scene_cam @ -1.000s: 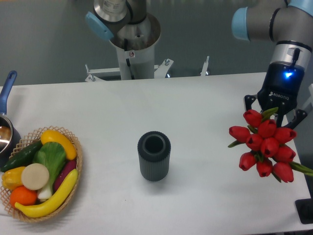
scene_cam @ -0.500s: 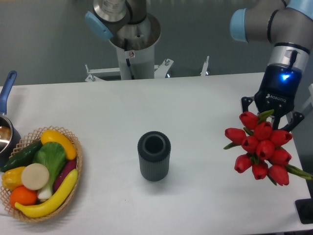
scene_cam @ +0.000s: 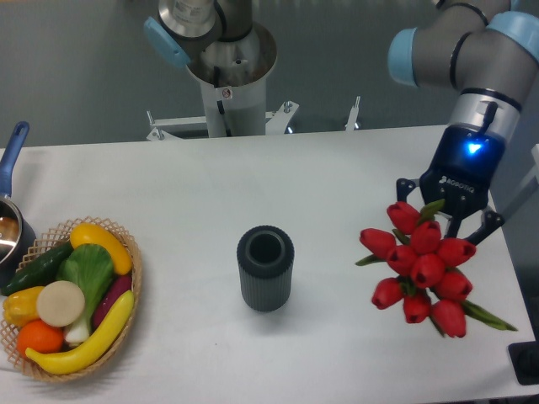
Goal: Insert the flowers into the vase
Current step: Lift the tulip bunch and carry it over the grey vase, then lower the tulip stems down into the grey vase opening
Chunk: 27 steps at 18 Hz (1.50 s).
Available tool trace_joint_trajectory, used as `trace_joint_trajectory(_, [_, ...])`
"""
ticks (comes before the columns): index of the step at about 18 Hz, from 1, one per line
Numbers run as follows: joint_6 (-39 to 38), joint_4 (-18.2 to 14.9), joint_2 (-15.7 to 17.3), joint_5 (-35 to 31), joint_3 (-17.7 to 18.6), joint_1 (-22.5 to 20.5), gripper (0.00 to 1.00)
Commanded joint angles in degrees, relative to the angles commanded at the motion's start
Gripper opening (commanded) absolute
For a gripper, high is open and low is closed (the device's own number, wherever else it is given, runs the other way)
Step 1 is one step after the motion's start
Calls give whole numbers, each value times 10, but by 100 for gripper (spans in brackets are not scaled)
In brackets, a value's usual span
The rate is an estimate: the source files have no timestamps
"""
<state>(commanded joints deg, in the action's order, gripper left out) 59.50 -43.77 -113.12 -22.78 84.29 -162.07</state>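
Observation:
The flowers, a bunch of red closed tulip buds with green leaves, hang over the right side of the table. My gripper sits just above the buds and is shut on the bunch; its fingertips are hidden behind the blooms. The vase, a dark grey ribbed cylinder with an open round mouth, stands upright at the table's middle, well to the left of the bunch and apart from it.
A wicker basket of toy fruit and vegetables sits at the left front. A blue-handled pot pokes in at the left edge. The metal robot base rises at the back. A dark object is at the lower right corner.
The gripper and the flowers have moved left and slightly lower, closer to the vase. The vase and the basket have stayed put.

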Motion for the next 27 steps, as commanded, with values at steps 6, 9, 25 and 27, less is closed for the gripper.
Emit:
trace_joint_trajectory(6, [2,0,6,172,48,-3,36])
trace_joint_trajectory(9, [19,2,41,223,111,-5,36])
trace_joint_trajectory(25, [25,1,104,248,187,32,36])
trace_joint_trajectory(27, [47,1,102,248,198,39,36])
